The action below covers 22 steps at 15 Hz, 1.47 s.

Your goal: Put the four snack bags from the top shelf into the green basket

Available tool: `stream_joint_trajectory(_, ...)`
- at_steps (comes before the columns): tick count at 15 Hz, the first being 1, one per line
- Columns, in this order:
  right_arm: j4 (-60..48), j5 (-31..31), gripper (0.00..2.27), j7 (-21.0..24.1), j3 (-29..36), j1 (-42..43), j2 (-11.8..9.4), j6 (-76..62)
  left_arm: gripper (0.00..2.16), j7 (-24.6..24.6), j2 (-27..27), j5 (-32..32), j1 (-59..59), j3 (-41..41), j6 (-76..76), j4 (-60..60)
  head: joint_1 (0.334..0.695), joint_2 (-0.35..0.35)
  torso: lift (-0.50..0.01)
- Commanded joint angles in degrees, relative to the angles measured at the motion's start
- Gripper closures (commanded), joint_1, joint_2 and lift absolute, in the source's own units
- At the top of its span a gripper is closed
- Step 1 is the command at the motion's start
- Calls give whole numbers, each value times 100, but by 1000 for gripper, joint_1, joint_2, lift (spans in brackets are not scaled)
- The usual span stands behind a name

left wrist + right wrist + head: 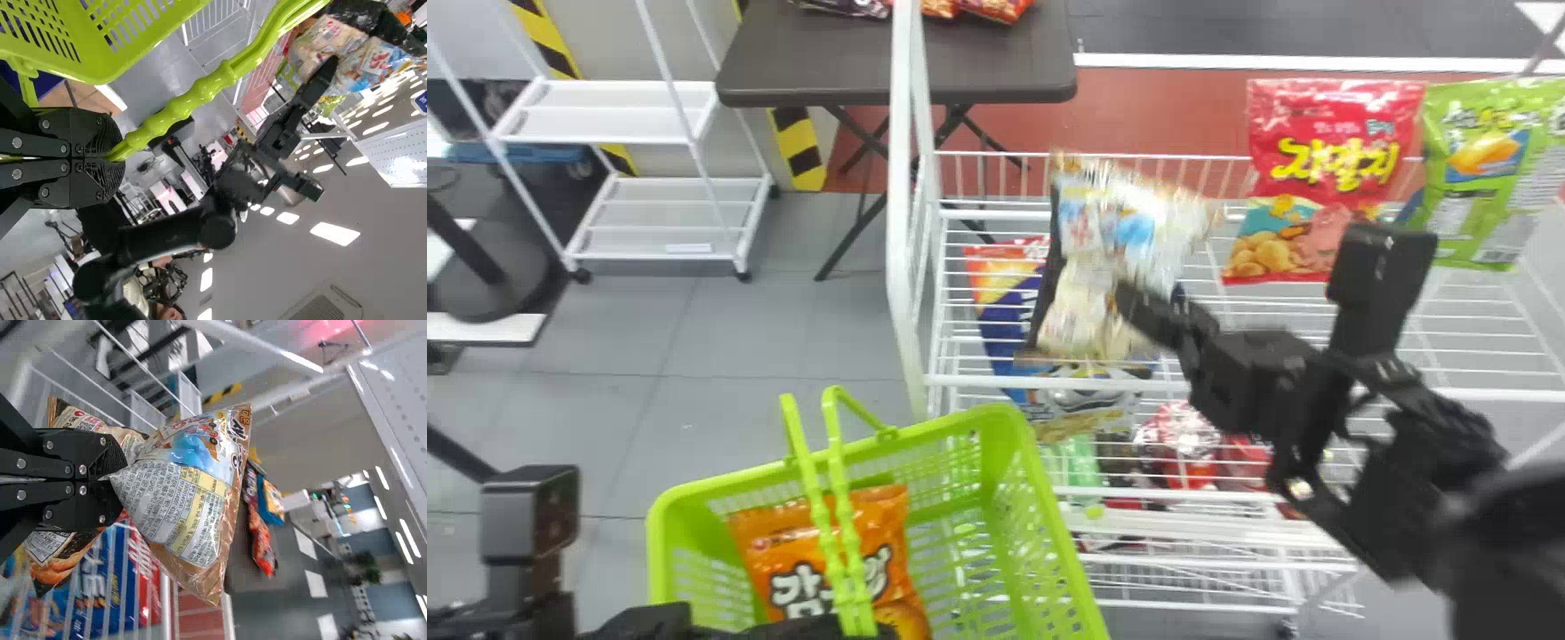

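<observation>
Right arm (1414, 453) outstretched, tool (1129, 307) closed

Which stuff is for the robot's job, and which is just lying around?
For the job:
green basket, held by the left gripper
orange bag inside it
bag held by the right gripper
red bag and green bag, top shelf

Just lying around:
packets on the table
blue bag below the top shelf
white rack, left

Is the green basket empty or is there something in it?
Not empty: in the head view, an orange snack bag sits inside the green basket.
</observation>
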<state>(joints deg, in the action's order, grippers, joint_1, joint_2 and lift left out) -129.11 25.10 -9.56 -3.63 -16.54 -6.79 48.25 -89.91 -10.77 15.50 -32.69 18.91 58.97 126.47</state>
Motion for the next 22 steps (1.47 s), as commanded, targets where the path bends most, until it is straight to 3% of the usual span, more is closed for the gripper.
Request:
stream_joint_trajectory(1,-554,329,2253,-46,-138,-341,-7,1166,2148,-66,14,-12,52,17,23,-9,695,79,-6)
stream_joint_trajectory(6,-1029,751,2250,-248,-436,-534,-15,2959,2148,-66,49,-74,131,-45,75,-18,695,269,-6)
stream_joint_trajectory(9,-651,460,2162,-248,-911,-332,-15,3222,2148,-66,66,-74,167,-80,111,-18,695,335,-6)
stream_joint_trajectory(10,-519,267,1818,-248,-1052,-253,-24,3205,2148,-66,66,-74,167,-98,111,-9,695,350,-6)
stream_joint_trajectory(11,-422,74,748,-248,-1166,-218,-24,3134,2148,-66,75,-83,167,-106,111,-9,695,350,-6)
stream_joint_trajectory(12,-413,21,-1,-248,-1175,-218,-24,3064,2148,-66,84,-91,167,-106,111,-9,695,350,-6)
stream_joint_trajectory(17,-475,135,43,-450,-937,-24,-24,2818,2148,-66,102,-109,158,-150,146,-9,695,350,-6)
stream_joint_trajectory(19,-615,636,49,-512,-129,37,-24,2818,2148,-66,102,-100,114,-89,146,-18,695,350,-6)
stream_joint_trajectory(22,-457,452,66,-494,979,398,2,2027,2148,-66,102,-91,96,-71,146,-18,695,251,-6)
